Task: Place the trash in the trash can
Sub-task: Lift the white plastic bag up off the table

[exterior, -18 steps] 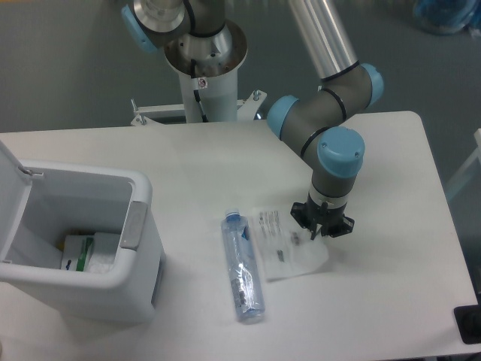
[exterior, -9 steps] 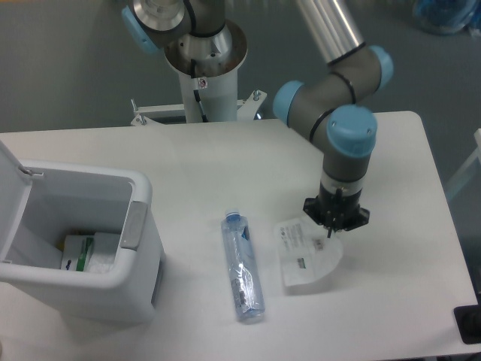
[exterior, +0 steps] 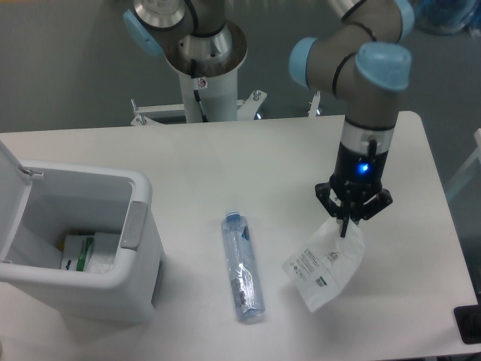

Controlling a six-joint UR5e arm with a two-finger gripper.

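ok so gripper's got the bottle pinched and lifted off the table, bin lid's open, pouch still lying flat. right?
Not quite. The fixed camera shows the gripper shut on the white pouch, which hangs from it, lifted to the right of the bottle. The bottle is what lies flat on the table, untouched. The trash can lid is open, as you said.

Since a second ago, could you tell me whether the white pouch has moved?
Yes. The pouch, pinched by the gripper, has lifted and swung right, away from the unmoved bottle.
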